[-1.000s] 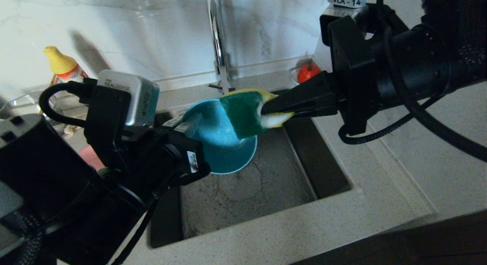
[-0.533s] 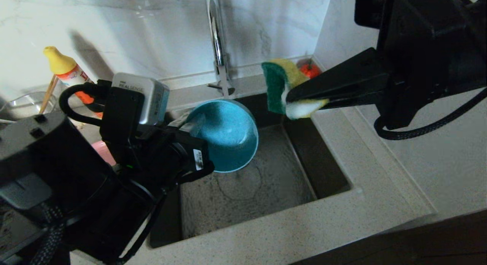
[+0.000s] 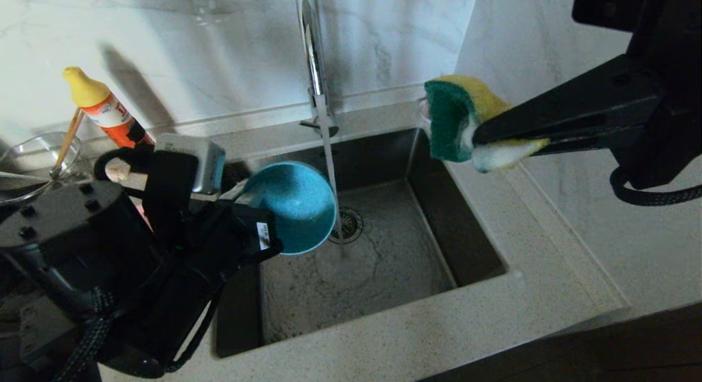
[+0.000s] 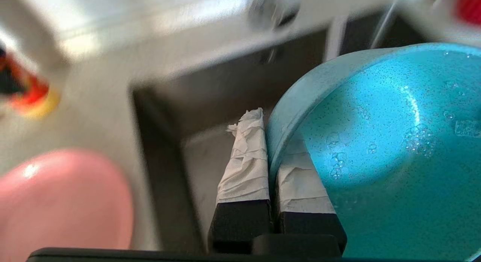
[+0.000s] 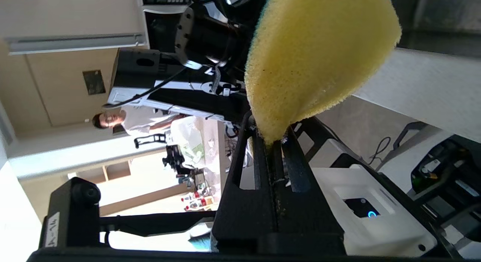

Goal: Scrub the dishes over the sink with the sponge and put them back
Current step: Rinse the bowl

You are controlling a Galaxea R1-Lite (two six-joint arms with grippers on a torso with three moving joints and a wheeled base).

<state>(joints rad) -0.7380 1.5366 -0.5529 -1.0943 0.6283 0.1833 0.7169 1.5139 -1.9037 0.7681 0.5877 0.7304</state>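
Observation:
My left gripper (image 4: 272,141) is shut on the rim of the small teal-blue bowl (image 3: 293,206), one taped finger inside and one outside. The bowl is tilted on its side over the left part of the sink (image 3: 384,272), and soap bubbles cling to its inside (image 4: 375,149). My right gripper (image 3: 482,141) is shut on the yellow sponge (image 3: 455,119) with the green face, high above the sink's back right corner, apart from the bowl. The pink plate (image 4: 64,202) lies on the counter left of the sink. A brown chopstick (image 3: 67,143) leans in a glass bowl (image 3: 27,157).
Water runs from the chrome tap (image 3: 315,58) in a thin stream (image 3: 332,179) just past the bowl's rim, down beside the drain strainer (image 3: 346,224). An orange bottle with a yellow cap (image 3: 104,110) stands at the back left. Marble walls close the back and right.
The right gripper lifted the sponge off the bowl, up and to the right. The left gripper carried the bowl left and lower. Water now runs from the tap.

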